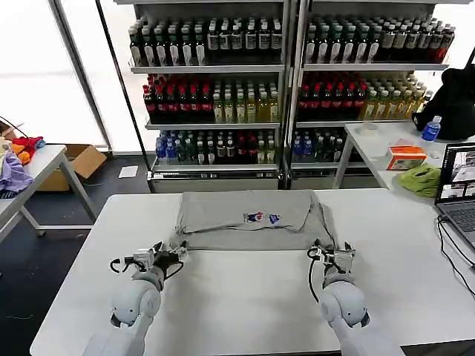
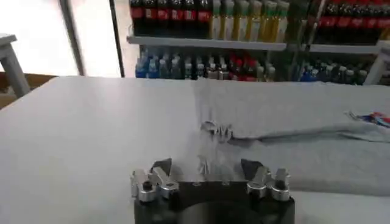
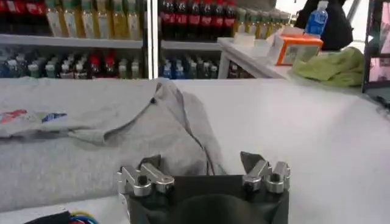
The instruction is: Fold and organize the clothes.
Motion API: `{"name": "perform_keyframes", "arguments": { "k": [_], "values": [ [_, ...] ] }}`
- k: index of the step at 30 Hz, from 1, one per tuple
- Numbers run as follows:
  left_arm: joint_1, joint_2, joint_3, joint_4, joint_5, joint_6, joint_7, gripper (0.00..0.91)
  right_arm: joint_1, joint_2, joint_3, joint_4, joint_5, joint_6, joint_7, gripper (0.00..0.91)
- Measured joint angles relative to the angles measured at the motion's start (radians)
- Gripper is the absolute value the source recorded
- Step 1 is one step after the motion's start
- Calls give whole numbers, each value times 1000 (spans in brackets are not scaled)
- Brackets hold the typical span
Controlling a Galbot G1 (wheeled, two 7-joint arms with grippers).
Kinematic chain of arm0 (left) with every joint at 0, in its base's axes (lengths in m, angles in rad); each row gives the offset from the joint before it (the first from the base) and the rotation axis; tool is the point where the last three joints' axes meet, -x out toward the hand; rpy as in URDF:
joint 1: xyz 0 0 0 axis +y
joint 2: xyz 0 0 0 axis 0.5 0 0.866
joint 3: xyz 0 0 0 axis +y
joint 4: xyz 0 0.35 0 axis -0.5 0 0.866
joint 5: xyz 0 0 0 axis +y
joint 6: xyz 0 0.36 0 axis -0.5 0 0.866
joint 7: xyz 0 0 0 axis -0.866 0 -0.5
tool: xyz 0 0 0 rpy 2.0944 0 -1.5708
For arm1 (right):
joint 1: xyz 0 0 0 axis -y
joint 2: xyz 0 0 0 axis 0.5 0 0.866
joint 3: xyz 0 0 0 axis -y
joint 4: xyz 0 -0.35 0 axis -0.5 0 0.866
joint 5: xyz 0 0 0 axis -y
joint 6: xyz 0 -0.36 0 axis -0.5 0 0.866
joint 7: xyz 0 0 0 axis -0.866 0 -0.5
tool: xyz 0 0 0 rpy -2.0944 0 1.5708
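Observation:
One light grey shirt (image 1: 249,219) lies partly folded on the white table (image 1: 245,304), its small red-and-blue chest print (image 1: 263,218) facing up. My left gripper (image 1: 175,254) stands open at the shirt's near left corner. In the left wrist view that gripper (image 2: 207,169) has its fingers spread low over the table, and the shirt (image 2: 292,115) has its edge just beyond them. My right gripper (image 1: 332,256) stands open at the near right corner. In the right wrist view its fingers (image 3: 200,163) straddle a rumpled fold of the shirt (image 3: 91,122).
Shelves of bottles (image 1: 223,96) fill the back. A side table on the right holds a lime-green cloth (image 1: 419,179), an orange box (image 1: 406,156), a blue bottle (image 1: 431,128) and a laptop (image 1: 460,185). A left table (image 1: 41,167) carries coloured cloths, with a cardboard box (image 1: 82,159) behind it.

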Motion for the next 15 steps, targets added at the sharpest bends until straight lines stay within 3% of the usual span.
{"name": "perform_keyframes", "arguments": {
  "k": [15],
  "values": [
    [30, 5, 47, 1, 78, -21, 29, 0, -40, -1, 11, 4, 3, 19, -20, 0]
  ]
}}
